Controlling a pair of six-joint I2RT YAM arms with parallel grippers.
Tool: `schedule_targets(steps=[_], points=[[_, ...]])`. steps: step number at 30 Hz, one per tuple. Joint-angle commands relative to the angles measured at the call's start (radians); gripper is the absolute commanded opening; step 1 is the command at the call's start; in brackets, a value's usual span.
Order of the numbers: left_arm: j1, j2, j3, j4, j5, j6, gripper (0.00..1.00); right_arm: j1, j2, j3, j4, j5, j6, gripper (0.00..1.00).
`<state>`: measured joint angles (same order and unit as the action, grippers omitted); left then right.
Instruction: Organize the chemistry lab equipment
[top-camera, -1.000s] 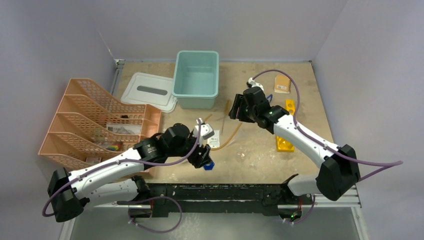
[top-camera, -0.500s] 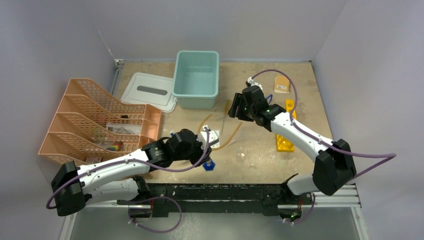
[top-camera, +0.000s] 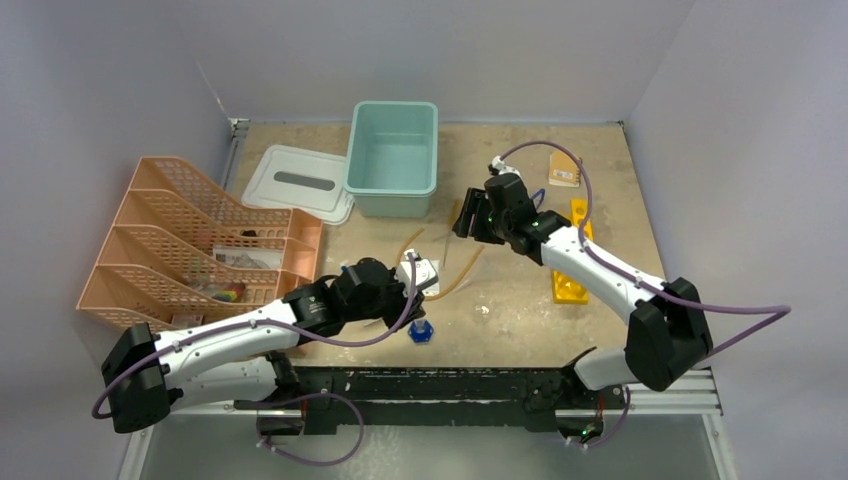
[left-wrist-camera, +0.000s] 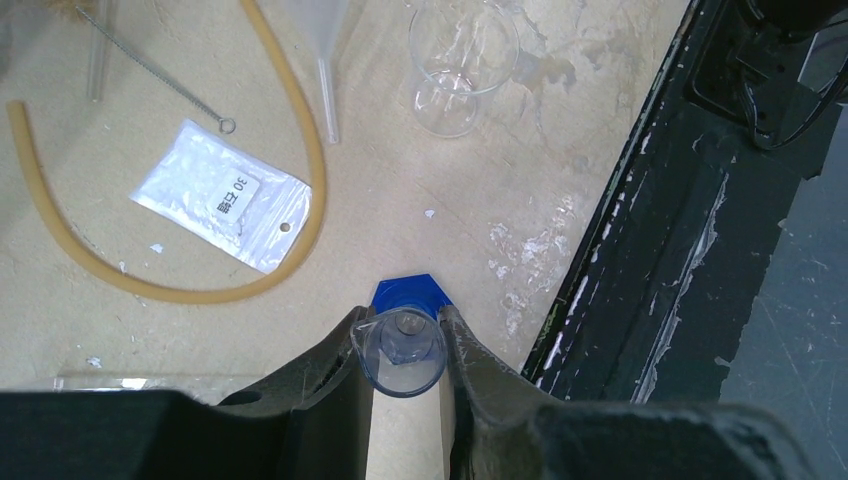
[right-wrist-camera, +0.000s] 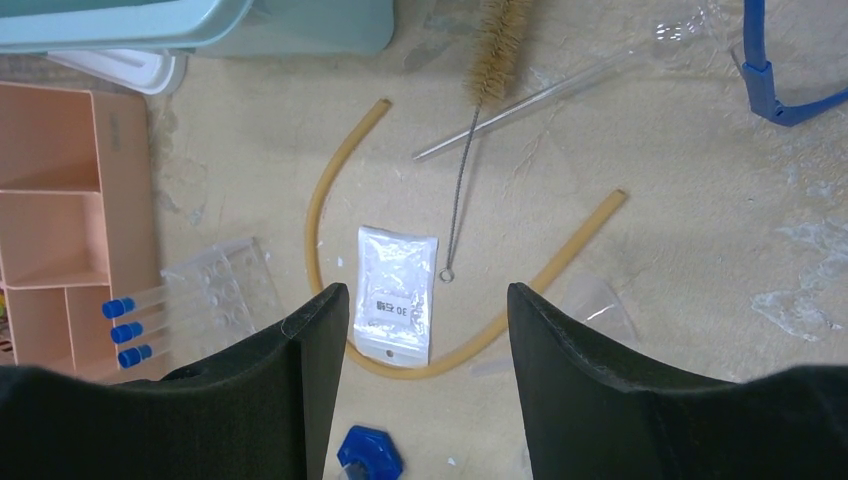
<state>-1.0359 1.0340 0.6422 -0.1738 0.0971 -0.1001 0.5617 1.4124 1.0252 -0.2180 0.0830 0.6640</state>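
The desk (left-wrist-camera: 480, 200) ends at a black rail (left-wrist-camera: 650, 290) just to the near side of the left hand (left-wrist-camera: 402, 325), so a swing that way could carry its load over the edge. That hand pinches the blue-based clear cylinder (left-wrist-camera: 403, 355) near the open rim, fingers touching it on both sides, with the blue foot showing just ahead of the fingertips. A hold so high on a smooth clear wall looks likely to let it twist or slip once lifted, and a harder squeeze might crack it. The right hand (right-wrist-camera: 425, 292) hangs spread and empty. The amber rubber tubing (right-wrist-camera: 318, 215) curves beneath and ahead of it, so a straight drop may snag that loop and drag its neighbours. The white packet (right-wrist-camera: 396, 290) lies flat directly under its gap, thin enough that the fingers may scrape the desk instead
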Motion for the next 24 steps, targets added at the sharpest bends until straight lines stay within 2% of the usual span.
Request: schedule_targets(steps=[1, 6, 7, 10, 14, 18, 24], points=[[-0.006, -0.006, 0.041, 0.038, 0.017, 0.02, 0.0, -0.003, -0.049, -0.002, 0.037, -0.052, -0.065, 0.61], [0.009, -0.027, 0.116, -0.005, -0.031, -0.016, 0.0, -0.005, -0.114, -0.024, 0.096, -0.247, -0.257, 0.6], [0.056, -0.023, 0.173, -0.033, 0.006, -0.044, 0.0, -0.005, -0.167, -0.067, 0.169, -0.349, -0.329, 0.59], [0.156, -0.012, 0.233, -0.042, 0.103, -0.111, 0.0, -0.004, -0.213, -0.099, 0.246, -0.462, -0.383, 0.59], [0.273, 0.017, 0.312, -0.056, 0.28, -0.165, 0.0, -0.005, -0.202, -0.062, 0.234, -0.594, -0.451, 0.59], [0.342, 0.083, 0.418, -0.122, 0.439, -0.158, 0.0, -0.004, -0.2, -0.036, 0.244, -0.695, -0.521, 0.6], [0.453, 0.161, 0.552, -0.199, 0.641, -0.113, 0.0, -0.004, -0.181, 0.011, 0.262, -0.768, -0.589, 0.61]])
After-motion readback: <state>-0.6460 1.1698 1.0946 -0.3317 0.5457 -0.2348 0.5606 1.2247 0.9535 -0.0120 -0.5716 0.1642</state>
